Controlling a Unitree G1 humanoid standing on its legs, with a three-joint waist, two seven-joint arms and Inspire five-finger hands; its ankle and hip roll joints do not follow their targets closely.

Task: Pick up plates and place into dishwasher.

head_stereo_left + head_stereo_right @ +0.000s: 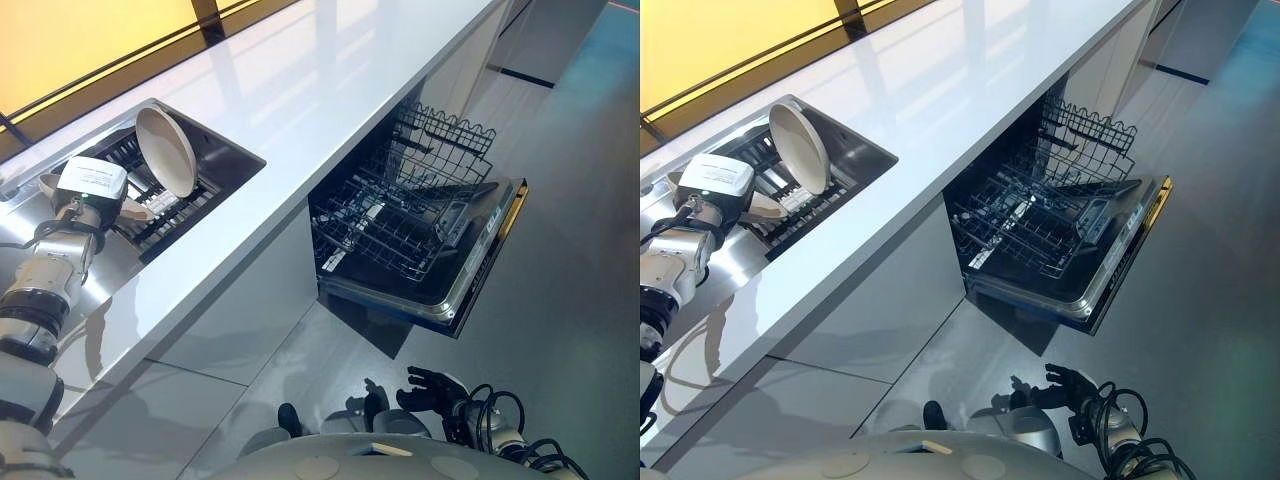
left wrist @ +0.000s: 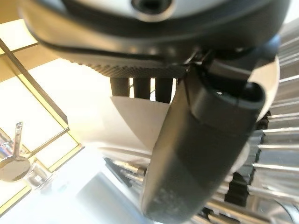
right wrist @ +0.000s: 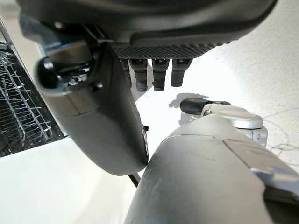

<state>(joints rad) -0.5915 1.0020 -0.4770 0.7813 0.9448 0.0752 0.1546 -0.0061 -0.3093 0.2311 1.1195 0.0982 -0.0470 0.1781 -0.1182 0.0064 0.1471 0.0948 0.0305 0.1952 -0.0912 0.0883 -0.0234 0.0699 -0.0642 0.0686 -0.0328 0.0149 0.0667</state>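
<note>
A large cream plate (image 1: 165,150) stands upright in the black dish rack (image 1: 178,215) inside the sink (image 1: 228,156). My left hand (image 2: 201,154) reaches into that rack just beside it. A second pale plate (image 2: 131,121) sits between the hand's thumb and its fingers (image 2: 142,87), which pass behind the plate. The dishwasher (image 1: 470,290) under the counter is open, its door folded down and its empty lower rack (image 1: 385,235) pulled out over the door. My right hand (image 1: 432,385) hangs low over the floor in front of the dishwasher, fingers relaxed and holding nothing.
The long white countertop (image 1: 330,90) runs from the sink past the dishwasher. The upper wire rack (image 1: 445,135) also stands out of the dishwasher. A metal tap (image 2: 16,140) stands by the sink. Grey floor (image 1: 570,250) spreads beyond the open door.
</note>
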